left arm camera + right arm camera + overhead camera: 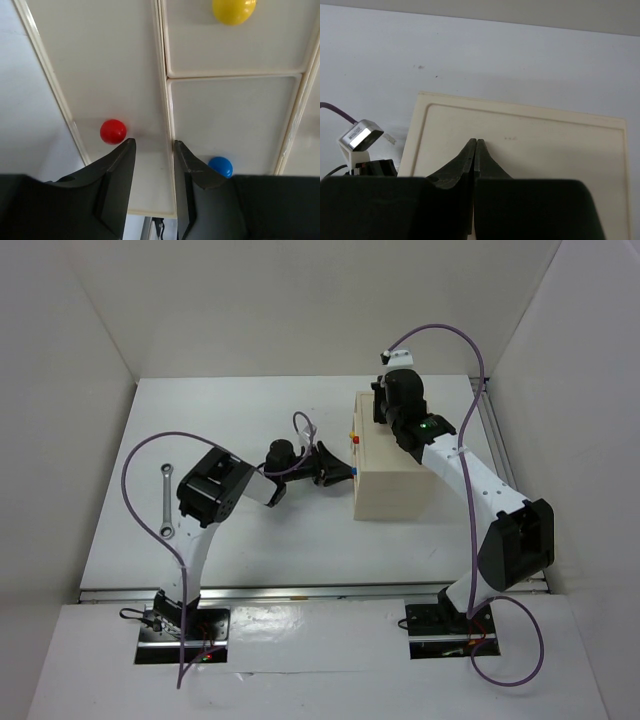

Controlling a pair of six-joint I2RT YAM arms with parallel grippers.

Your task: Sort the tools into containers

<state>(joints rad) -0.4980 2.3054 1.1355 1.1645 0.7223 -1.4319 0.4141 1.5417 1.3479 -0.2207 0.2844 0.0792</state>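
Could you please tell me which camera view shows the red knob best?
The left wrist view: the red knob appears large and sharp on its drawer front. The top external view shows it only as a tiny red speck, and the right wrist view misses it entirely.

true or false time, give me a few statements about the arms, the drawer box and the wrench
1. The right end effector is shut. True.
2. The left end effector grips the red knob. False: its fingers stand apart with nothing between them, and the knob sits just outside them.
3. A wrench lies on the table, left of the left arm. True.
4. One drawer is pulled out. False: the drawers in view all look closed.
5. The right end effector is over the top of the box. True.
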